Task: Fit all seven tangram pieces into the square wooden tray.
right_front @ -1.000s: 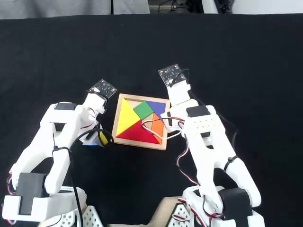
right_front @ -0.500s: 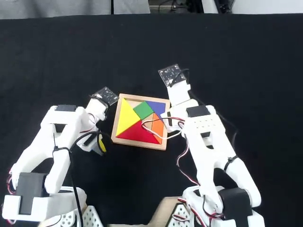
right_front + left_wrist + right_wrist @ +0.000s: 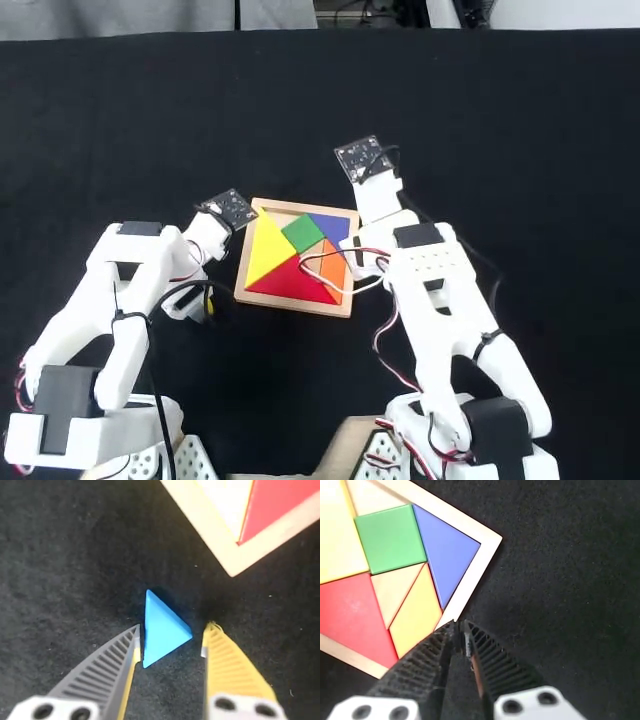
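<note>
A small light-blue triangle (image 3: 162,630) lies flat on the black cloth between the fingers of my left gripper (image 3: 173,629), which is open around it just off a corner of the wooden tray (image 3: 216,536). In the high view the tray (image 3: 290,301) sits between the two arms and holds yellow (image 3: 265,250), red (image 3: 290,280), green (image 3: 302,233), dark-blue (image 3: 333,227) and orange pieces. The right wrist view shows bare wood (image 3: 395,591) in a triangular gap beside the orange piece (image 3: 417,616). My right gripper (image 3: 459,628) is shut with nothing in it, its tips at the tray's outer rim (image 3: 481,560).
Black cloth covers the whole table (image 3: 500,120), with open room behind and to both sides of the tray. The right arm's body (image 3: 425,270) overhangs the tray's right edge, and cables loop over the orange piece.
The left arm's wrist has swung right, closer to the tray's left edge, and now covers the blue piece in the high view. The right arm has stayed still.
</note>
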Robot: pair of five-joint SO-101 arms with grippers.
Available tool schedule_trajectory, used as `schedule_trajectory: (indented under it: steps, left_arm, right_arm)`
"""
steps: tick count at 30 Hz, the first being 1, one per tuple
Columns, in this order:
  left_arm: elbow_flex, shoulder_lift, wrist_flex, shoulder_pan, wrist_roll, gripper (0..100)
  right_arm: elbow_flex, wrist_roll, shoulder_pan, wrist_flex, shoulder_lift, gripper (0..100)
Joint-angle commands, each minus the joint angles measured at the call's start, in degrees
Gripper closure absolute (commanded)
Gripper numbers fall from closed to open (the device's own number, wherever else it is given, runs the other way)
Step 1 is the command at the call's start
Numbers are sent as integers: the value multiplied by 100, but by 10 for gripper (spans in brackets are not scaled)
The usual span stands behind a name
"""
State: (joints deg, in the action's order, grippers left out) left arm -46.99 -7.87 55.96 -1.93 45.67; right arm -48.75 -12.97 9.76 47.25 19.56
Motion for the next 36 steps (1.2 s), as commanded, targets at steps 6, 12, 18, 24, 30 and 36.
schedule_trajectory:
  steps: [6, 12, 18, 24, 30, 36]
  left_arm:
    - [57, -18, 44, 57, 53, 812]
    - [66, -26, 44, 66, 44, 812]
    - [66, -26, 26, 66, 26, 812]
    - [4, -18, 0, 163, -158, 812]
    - [-22, -18, 0, 163, -158, 895]
    - [-13, -44, 35, 154, -167, 898]
  right_arm:
    - [-22, -26, 70, -141, 4, 987]
    - [-22, -26, 70, -141, 4, 987]
    - [-22, -26, 70, -141, 4, 987]
    - [-22, -26, 70, -141, 4, 987]
    - [-22, -26, 70, -141, 4, 987]
    - [-22, -26, 70, -141, 4, 987]
